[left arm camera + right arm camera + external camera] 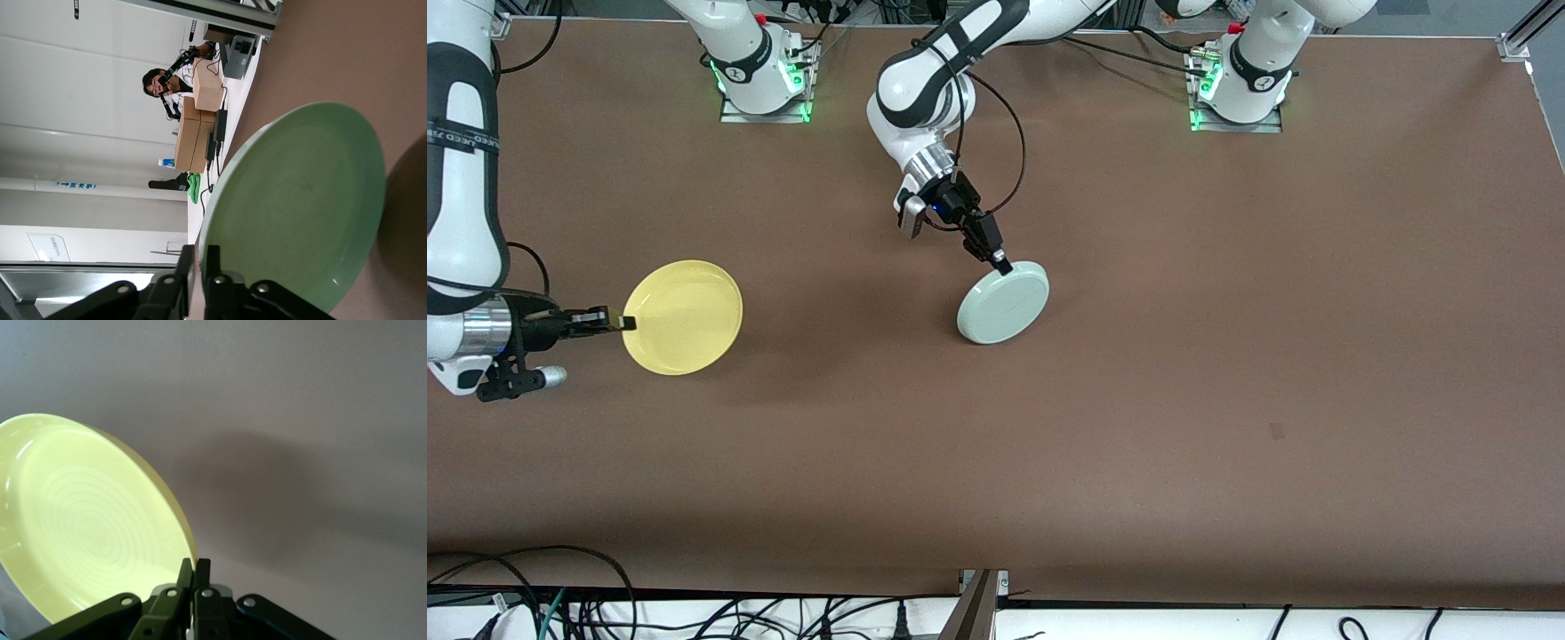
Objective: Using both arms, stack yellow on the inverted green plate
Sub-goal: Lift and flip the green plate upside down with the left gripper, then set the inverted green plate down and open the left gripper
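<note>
The yellow plate point(683, 317) is held by its rim in my right gripper point(627, 323), hollow side up, near the right arm's end of the table. It casts a shadow on the table. In the right wrist view the gripper point(195, 565) is shut on the plate's point(87, 533) edge. My left gripper point(1003, 263) is shut on the rim of the pale green plate point(1003, 304) over the table's middle and holds it tilted. In the left wrist view the gripper point(202, 250) clamps the green plate point(300, 207) at its edge.
The brown table point(1227, 400) carries nothing else. Both arm bases point(763, 84) point(1238, 93) stand along the edge farthest from the front camera. Cables point(560, 604) run along the nearest edge.
</note>
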